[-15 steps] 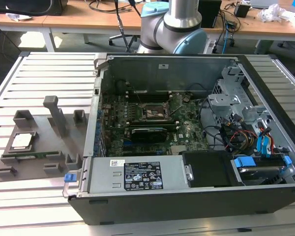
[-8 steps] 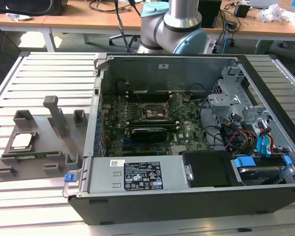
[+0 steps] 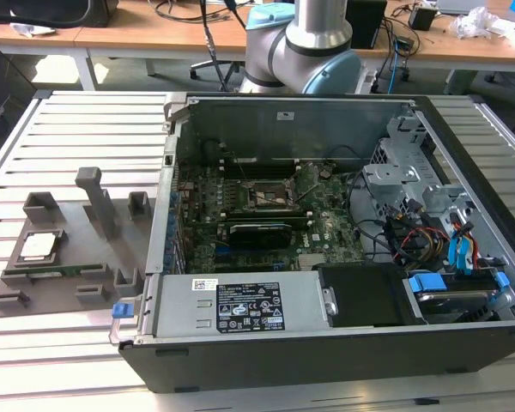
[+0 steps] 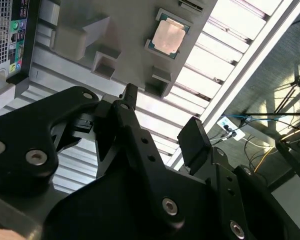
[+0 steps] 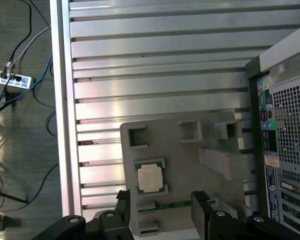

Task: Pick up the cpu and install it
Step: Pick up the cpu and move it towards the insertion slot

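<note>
Cpu [image 3: 36,245], likely light, stiff and fragile, rests in the grey holder [image 3: 94,257] at nine o'clock from the computer case [image 3: 326,360], best gripped by opposite rim edges, with the end effector [image 5: 162,205] spread and empty nearby.

Checking in from the remote station, here's the room as I see it. The work surface is a slatted metal desk [image 3: 69,129], pale and shiny, with the slats catching a lot of light. Behind it in the exterior view there's a row of wooden desks [image 3: 129,36] with black cables [image 3: 176,10] lying on top and some crumpled white stuff [image 3: 474,21] over at the exterior view's right. The floor [image 5: 25,150] is dark grey carpet. In both wrist views a white power strip [image 5: 9,79] lies on it just off the desk's edge, with blue and black wires [image 5: 37,80] running from it. Bright patches of light [image 4: 285,95] fall across the carpet, and an orange cable [image 4: 270,150] trails there too.
</note>
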### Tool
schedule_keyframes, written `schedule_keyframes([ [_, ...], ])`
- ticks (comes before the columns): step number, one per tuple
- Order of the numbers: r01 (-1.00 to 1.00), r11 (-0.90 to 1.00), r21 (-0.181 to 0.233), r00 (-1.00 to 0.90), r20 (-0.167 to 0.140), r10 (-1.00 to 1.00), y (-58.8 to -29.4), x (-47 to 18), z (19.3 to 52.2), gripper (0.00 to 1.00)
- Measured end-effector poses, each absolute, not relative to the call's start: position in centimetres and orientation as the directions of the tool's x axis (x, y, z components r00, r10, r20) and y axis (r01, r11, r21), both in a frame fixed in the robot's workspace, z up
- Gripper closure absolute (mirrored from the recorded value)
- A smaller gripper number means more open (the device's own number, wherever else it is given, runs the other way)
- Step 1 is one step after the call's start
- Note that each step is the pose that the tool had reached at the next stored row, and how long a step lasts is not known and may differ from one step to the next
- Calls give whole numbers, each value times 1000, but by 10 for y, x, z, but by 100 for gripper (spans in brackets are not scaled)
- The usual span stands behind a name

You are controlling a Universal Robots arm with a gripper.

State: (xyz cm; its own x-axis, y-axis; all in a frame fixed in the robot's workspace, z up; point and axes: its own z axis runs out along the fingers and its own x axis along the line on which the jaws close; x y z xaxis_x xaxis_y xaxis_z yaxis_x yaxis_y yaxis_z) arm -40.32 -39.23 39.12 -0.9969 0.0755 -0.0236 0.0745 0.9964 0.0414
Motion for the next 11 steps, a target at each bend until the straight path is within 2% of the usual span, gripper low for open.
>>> schedule_keyframes([
  [2, 52, 998, -24, -998, -28, 52, -392, -403, 391, 40],
  [11, 34, 999, -26, -999, -28, 33, -392, -403, 387, 40],
])
